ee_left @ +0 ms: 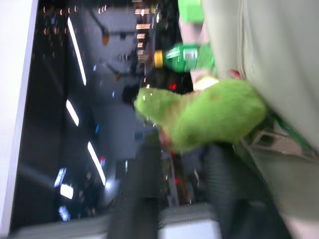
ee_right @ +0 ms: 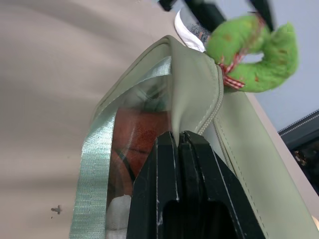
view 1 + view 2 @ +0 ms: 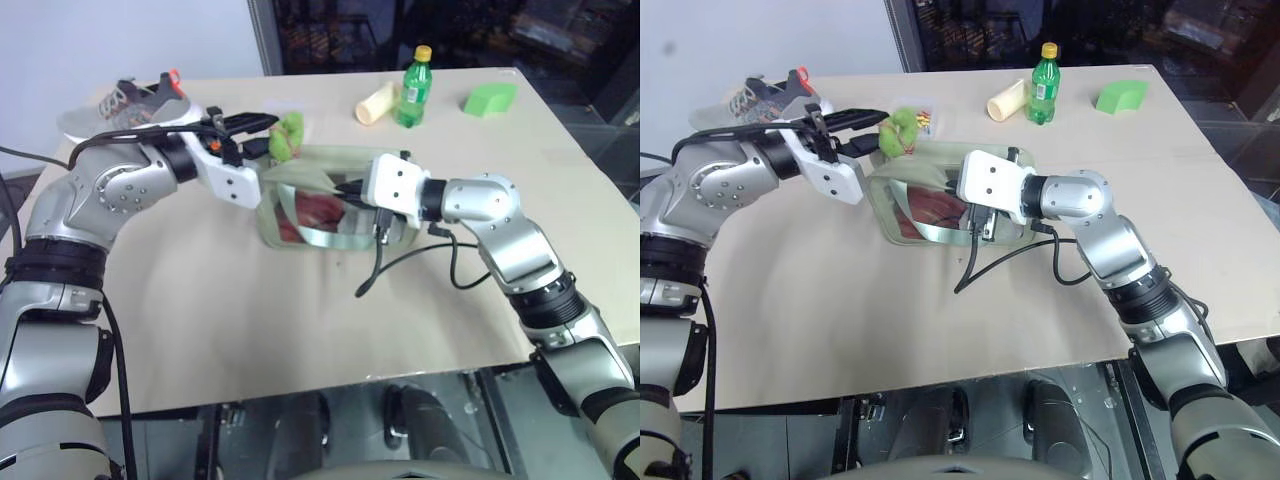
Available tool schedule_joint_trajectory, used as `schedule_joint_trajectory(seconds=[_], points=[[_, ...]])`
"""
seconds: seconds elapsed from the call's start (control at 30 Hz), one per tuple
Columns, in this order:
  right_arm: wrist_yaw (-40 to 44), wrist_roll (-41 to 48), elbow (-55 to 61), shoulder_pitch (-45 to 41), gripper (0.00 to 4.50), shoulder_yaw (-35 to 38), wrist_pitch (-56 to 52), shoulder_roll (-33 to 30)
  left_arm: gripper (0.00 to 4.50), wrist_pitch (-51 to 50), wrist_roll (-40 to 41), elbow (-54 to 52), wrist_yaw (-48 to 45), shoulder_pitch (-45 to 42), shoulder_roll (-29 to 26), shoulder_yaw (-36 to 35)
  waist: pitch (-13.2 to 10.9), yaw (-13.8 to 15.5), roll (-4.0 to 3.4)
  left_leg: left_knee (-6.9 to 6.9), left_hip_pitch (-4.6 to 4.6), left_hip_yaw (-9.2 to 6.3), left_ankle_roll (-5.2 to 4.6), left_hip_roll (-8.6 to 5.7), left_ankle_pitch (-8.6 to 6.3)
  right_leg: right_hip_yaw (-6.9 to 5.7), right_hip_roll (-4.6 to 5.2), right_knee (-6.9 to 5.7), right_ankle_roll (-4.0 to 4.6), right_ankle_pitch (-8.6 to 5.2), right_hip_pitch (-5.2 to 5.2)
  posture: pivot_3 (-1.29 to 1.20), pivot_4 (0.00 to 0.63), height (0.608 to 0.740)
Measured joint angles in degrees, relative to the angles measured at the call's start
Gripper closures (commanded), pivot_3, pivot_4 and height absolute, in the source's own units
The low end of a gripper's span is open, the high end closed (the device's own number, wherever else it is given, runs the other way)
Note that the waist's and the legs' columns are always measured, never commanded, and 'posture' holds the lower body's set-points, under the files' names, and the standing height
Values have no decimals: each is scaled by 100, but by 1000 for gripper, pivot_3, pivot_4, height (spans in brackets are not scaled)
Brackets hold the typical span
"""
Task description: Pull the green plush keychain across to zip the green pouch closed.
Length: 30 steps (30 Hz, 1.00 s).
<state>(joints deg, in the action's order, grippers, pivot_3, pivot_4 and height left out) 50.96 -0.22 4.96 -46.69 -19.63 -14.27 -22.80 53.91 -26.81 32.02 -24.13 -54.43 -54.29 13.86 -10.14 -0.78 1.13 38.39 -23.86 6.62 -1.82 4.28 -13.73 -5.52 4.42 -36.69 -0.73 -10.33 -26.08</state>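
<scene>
The green pouch (image 3: 320, 218) stands on the tan table, with reddish contents behind its clear front panel. My right gripper (image 2: 180, 137) is shut on the pouch's top fabric edge beside the zipper. The green plush keychain (image 3: 290, 135), a fuzzy lime blob, sticks up at the pouch's upper left corner. My left gripper (image 3: 262, 128) reaches in level from the left, its two black fingers (image 1: 142, 184) spread apart. The plush (image 1: 209, 114) lies right at the tips of those fingers, not pinched between them.
A green bottle (image 3: 414, 88) with a yellow cap, a cream cylinder (image 3: 376, 102) and a bright green block (image 3: 489, 98) sit at the table's far side. A grey sneaker (image 3: 130, 105) lies far left. A black cable (image 3: 400, 265) loops from my right wrist onto the table.
</scene>
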Motion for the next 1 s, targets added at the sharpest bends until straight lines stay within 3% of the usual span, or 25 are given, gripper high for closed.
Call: schedule_joint_trajectory(seconds=[0.17, 0.27, 0.4, 0.5, 0.6, 0.63, 0.8, 0.87, 1.0], points=[[-28, -35, 6, 3, 4500, 0, -16, 33, 1657, 236, 405, 179, -118, -122, 97, 32, 0, -7, 0, 1, 1, 6, 0, 2, 0, 7, -2, -7, 0, 0, -6, 0, 150, 740], [-51, -46, 30, 12, 4500, 6, -53, 38, 1657, 176, 1112, 329, -557, -61, 82, -12, 0, -2, 0, 2, 1, 6, 0, 3, 1, 8, -3, -7, 0, 0, -6, 0, 150, 740], [-16, 126, 131, 21, 3074, 74, -268, 67, 1583, -996, 2670, 9, -1415, 537, 101, -495, 0, -23, 0, 3, 2, 10, 0, 3, 1, 17, -3, -11, -1, 0, -8, 0, 150, 740], [14, 386, 316, 52, 1838, 229, -575, 53, 1583, -2751, 4159, -825, -1915, 1366, 157, -1127, -1, -21, 1, 4, -2, 4, 0, 4, 1, 15, -4, -9, -1, 0, -9, 0, 150, 740], [41, 795, 765, 222, 341, 467, -997, -14, 1583, -4193, 5164, -1873, -1980, 2356, 181, -1729, -1, -6, 1, 5, -4, 2, 0, 2, 1, 14, -3, -5, -1, 0, -7, 0, 150, 740], [46, 938, 954, 310, 65, 573, -1132, -79, 1583, -4590, 5422, -2170, -1938, 2688, 218, -1910, -1, 5, 1, 5, -4, -2, 0, 0, 0, 12, 0, -6, -1, 0, -6, 0, 150, 740], [46, 1566, 1832, 756, 0, 1051, -1741, -394, 261, -6161, 6720, -3563, -1747, 4107, 467, -2629, -1, 17, 4, 4, -2, -26, 0, 0, -1, 8, 3, -3, 0, -1, -4, 0, 150, 740], [45, 1910, 2239, 997, 0, 1318, -2054, -580, 58, -6615, 7049, -4067, -1707, 4620, 526, -2784, -1, 23, 4, 4, -2, -36, 2, 1, 0, 2, 0, -6, 3, -2, -4, 0, 150, 740], [225, 2864, 3496, 2352, 0, 2363, -2733, -1505, 58, -7061, 7171, -4818, -1497, 5762, 750, -3306, -1, 47, 4, 2, 4, -52, 3, -3, -1, -3, 4, 1, 24, -16, 6, 0, 150, 740]])
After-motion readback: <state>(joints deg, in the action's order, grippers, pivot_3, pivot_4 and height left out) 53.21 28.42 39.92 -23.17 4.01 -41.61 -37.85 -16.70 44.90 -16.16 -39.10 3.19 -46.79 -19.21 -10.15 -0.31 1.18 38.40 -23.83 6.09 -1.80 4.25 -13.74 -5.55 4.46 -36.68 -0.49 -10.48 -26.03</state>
